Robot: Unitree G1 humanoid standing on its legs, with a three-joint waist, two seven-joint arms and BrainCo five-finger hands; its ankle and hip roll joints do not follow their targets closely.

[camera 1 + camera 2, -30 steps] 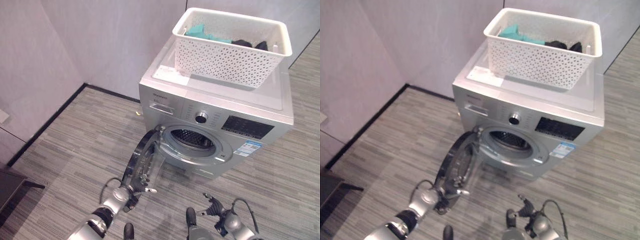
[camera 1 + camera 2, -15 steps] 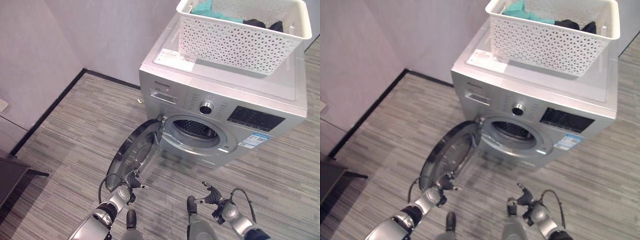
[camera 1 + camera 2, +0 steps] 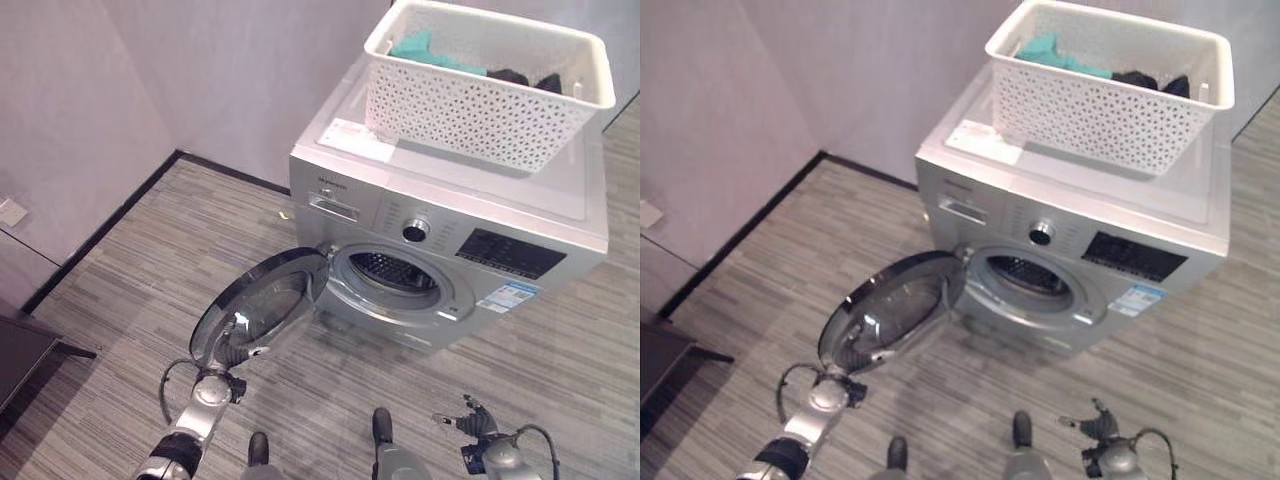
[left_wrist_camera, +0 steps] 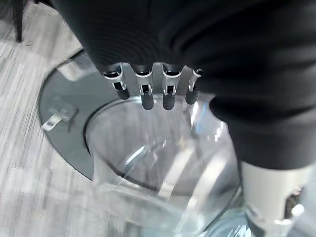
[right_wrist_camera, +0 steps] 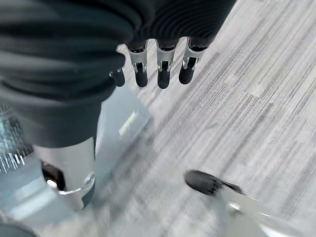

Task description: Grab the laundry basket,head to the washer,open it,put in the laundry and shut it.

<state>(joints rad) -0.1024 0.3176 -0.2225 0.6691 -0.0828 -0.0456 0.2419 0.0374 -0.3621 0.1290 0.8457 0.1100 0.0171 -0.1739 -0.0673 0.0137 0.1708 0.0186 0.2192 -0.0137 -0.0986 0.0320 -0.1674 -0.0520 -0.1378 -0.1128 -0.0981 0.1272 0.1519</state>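
We see the white perforated plastic laundry basket (image 3: 487, 85) standing on the flat top of the silver front-loading washing machine (image 3: 450, 235), toward its back right part. Inside the basket lie a teal cloth (image 3: 420, 48) at the left end and dark garments (image 3: 520, 78) at the right end. A white sheet of paper (image 3: 358, 139) lies on the washer's top near its front left corner, beside the basket.

The washer's round glass door with a dark rim (image 3: 258, 308) is swung wide open to the left, leaving the dark drum opening (image 3: 392, 273) uncovered. On the front panel we see a round silver knob (image 3: 415, 231) and a dark display strip (image 3: 510, 253) to its right.

Our left hand (image 3: 222, 372) is low at the outer edge of the open door; in its wrist view its fingers (image 4: 147, 95) hang relaxed and nearly straight just above the door's glass bowl, holding nothing. Our right hand (image 3: 467, 421) is low on the right, well apart from the washer, over the grey striped floor (image 3: 120, 300); its fingers (image 5: 163, 73) are loosely extended and empty.

Pale walls (image 3: 200, 80) with a dark skirting line meet the floor behind the washer.
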